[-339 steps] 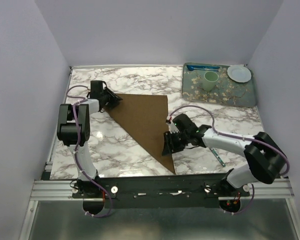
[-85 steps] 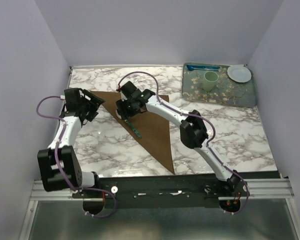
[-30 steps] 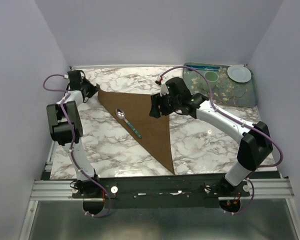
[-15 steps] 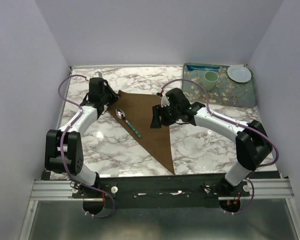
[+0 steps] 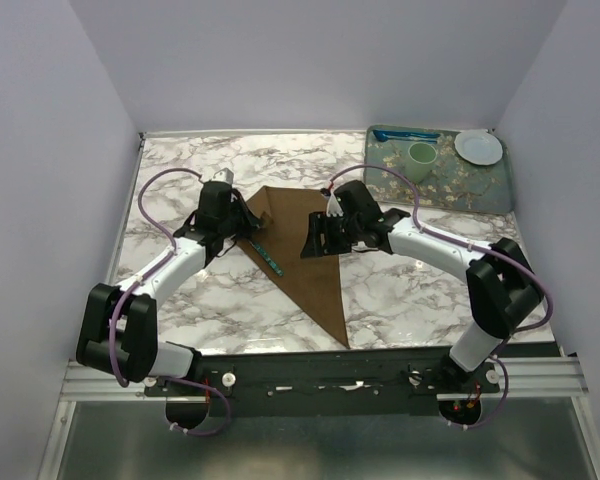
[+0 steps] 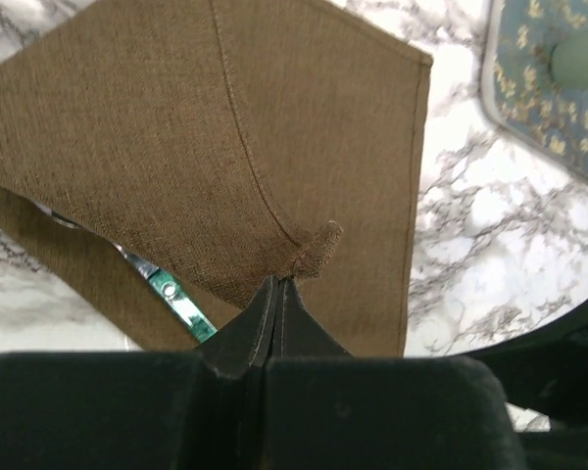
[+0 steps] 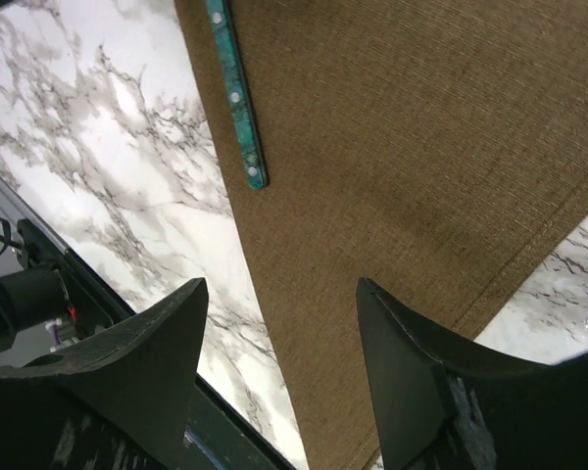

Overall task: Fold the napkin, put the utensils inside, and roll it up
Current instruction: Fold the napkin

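One corner of the napkin (image 6: 176, 127) was pinched in the closed left gripper (image 6: 277, 286) and folded over the spoon (image 7: 235, 98) lying on it, for enclosure; the right gripper (image 7: 277, 292) was poised open above.

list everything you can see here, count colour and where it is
napkin: 1, brown, mid table, folded to a triangle
spoon: 1, teal handle, on the napkin's left edge, poking out from under the raised flap
tray: 1, teal floral, far right corner
cup: 1, pale green, on the tray
plate: 1, white, right end of the tray
utensil: 1, bright blue, far edge of the tray
table: 1, white marble
left claw: 1, black, shut on the napkin's corner
right claw: 1, black, open above the napkin
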Controlling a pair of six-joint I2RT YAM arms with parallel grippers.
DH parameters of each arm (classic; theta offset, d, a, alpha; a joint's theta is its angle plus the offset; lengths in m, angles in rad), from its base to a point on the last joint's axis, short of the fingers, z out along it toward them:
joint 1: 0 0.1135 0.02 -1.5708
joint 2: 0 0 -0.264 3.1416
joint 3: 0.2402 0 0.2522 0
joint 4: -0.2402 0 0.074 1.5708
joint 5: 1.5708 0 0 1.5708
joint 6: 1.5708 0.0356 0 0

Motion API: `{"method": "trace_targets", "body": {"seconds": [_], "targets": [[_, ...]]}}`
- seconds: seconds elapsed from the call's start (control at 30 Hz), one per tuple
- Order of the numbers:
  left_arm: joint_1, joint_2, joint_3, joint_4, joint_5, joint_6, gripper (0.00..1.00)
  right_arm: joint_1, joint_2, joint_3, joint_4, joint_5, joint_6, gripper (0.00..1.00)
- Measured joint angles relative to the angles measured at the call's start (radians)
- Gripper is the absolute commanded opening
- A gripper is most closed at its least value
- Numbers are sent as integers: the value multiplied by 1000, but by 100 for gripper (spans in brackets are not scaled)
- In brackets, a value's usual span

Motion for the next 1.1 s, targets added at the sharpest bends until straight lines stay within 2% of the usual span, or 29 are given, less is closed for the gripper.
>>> {"method": "trace_targets", "body": {"seconds": [0.47, 1.1], "targets": [[-57, -16, -124, -3, 9, 27, 0, -27, 32, -48, 48, -26, 50, 70], [-114, -16, -194, 32, 18, -22, 0, -29, 48, -54, 67, -51, 54, 70]]}}
